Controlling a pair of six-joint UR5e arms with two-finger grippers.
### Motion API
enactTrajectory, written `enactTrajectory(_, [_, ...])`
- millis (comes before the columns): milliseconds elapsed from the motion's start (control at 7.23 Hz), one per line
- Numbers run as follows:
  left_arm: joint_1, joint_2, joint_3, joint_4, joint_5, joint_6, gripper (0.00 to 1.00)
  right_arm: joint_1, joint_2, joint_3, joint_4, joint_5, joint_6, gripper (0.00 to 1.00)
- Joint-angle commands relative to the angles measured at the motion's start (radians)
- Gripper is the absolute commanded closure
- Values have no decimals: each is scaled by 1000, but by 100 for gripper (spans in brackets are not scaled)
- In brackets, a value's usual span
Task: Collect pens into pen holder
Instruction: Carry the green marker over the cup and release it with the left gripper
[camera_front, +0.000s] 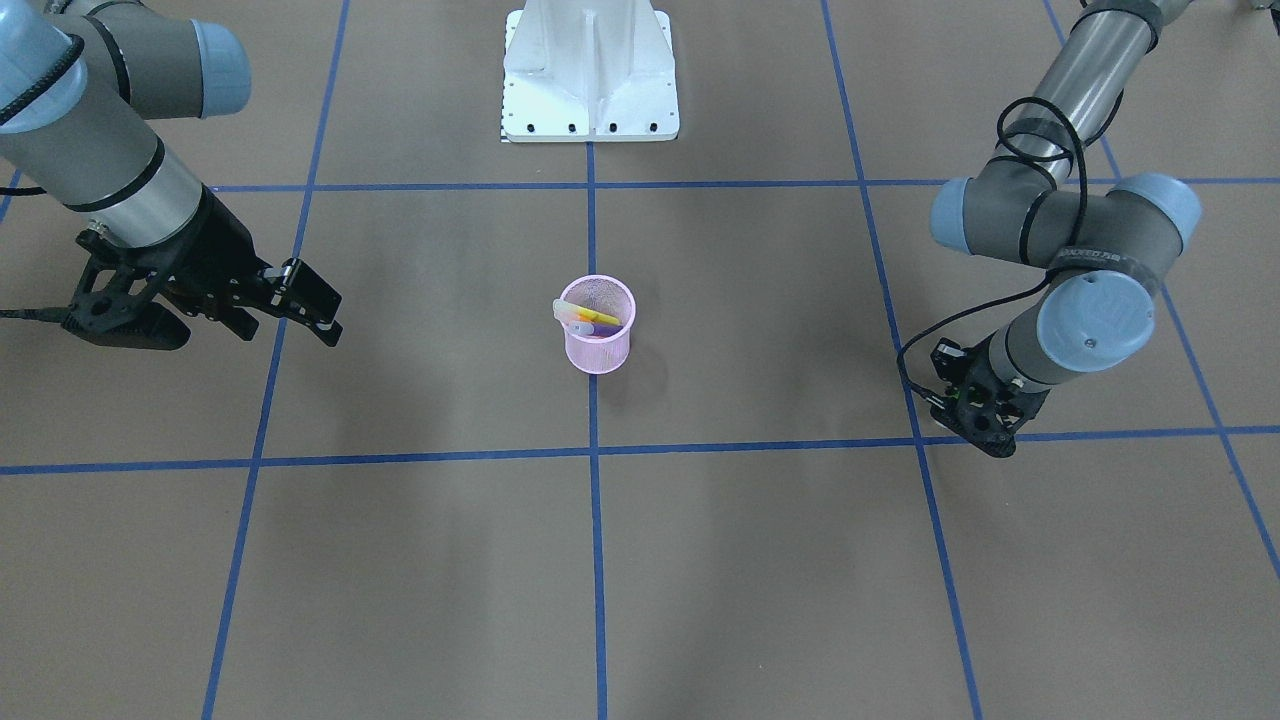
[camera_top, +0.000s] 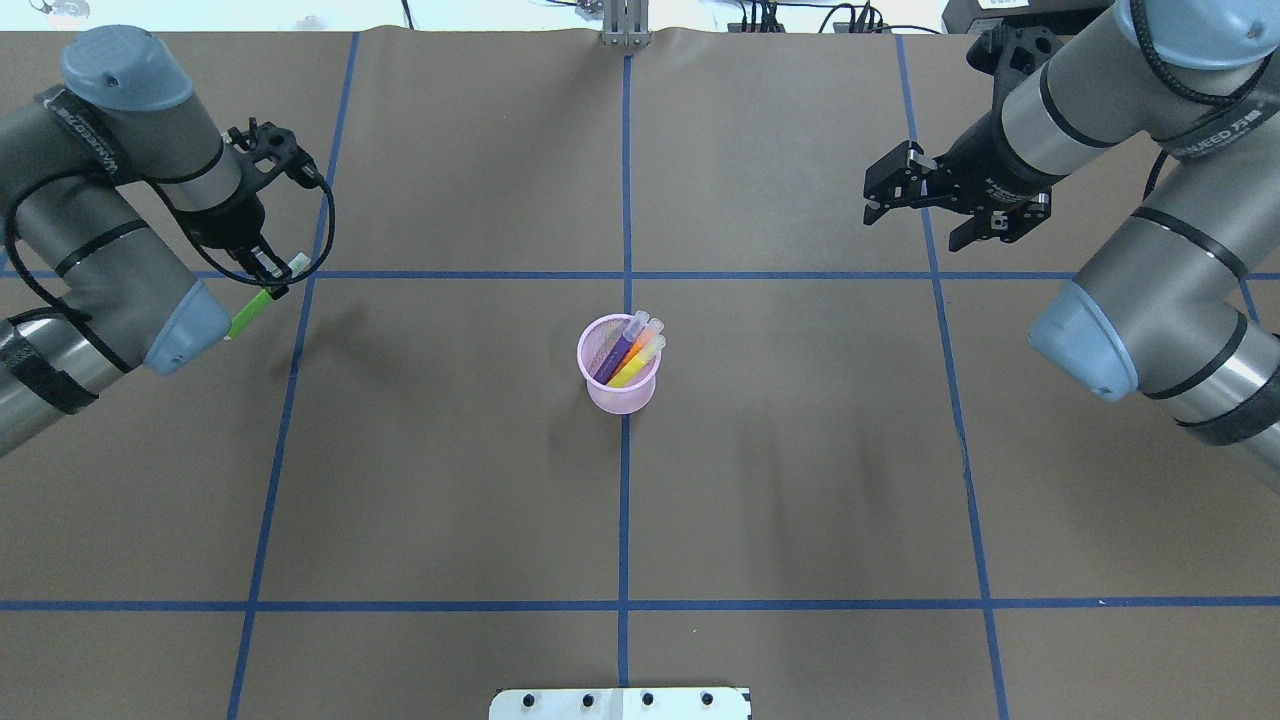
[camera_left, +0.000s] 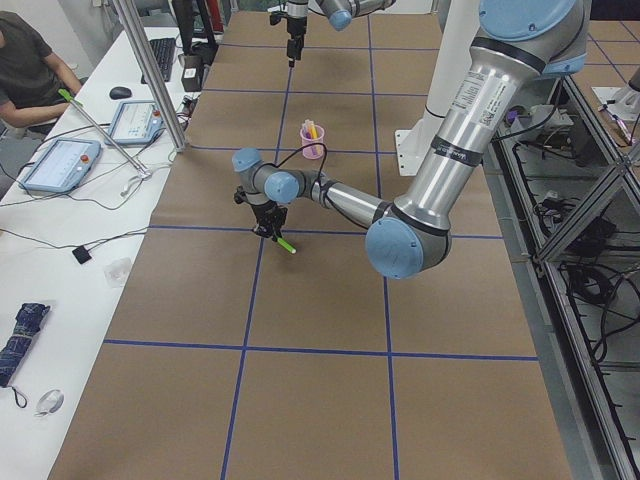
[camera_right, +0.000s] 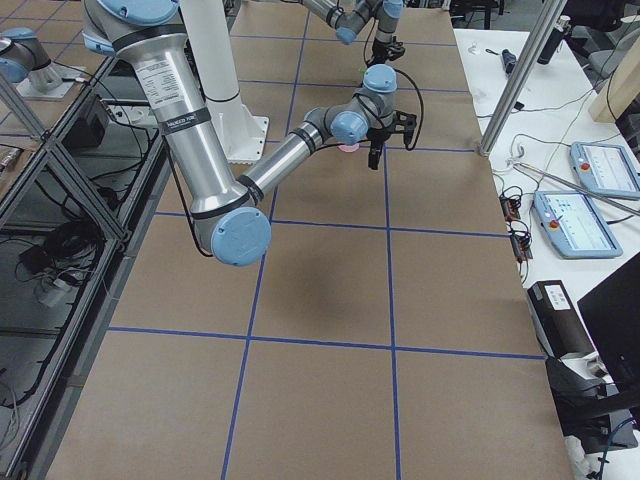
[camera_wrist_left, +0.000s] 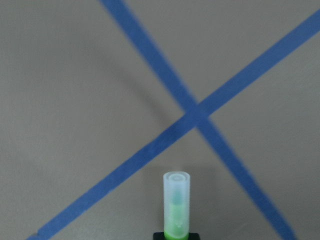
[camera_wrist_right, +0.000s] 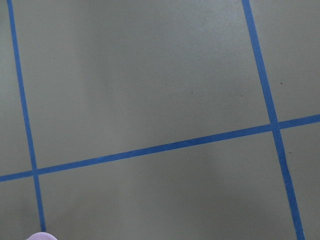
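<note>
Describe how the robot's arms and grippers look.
Both the left arm and right arm are silver-grey tubes with rounded joints capped in pale blue, wrapped by black bands with white lettering. The left gripper and right gripper are black, two-fingered. A black cable loops by the left wrist.

Green pen (camera_wrist_left: 176, 212) (pale cap) near crossed tape (camera_wrist_left: 192, 117).

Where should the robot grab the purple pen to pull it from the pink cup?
Probably pinch the purple pen by its pale cap end, coming from above. Only that end sticks out over the pen holder, and mesh walls block the sides.
</note>
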Motion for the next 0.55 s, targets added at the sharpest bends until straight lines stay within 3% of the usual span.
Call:
enactTrajectory(0, [73,-3,-252,-41,159,-154,100,20,-13,2,0,2,-14,0])
enactTrajectory(138, [116,-41,-320,-43,195,-238,100,30,-23,1,0,0,-21,0])
enactTrajectory(277, [180,-130,-326,-45,285,-321,100,40,-33,1,2,0,-22,0])
enactTrajectory(415, [299,-214,-323,-55,453,-332,100,50,-44,-1,0,-2,-43,0])
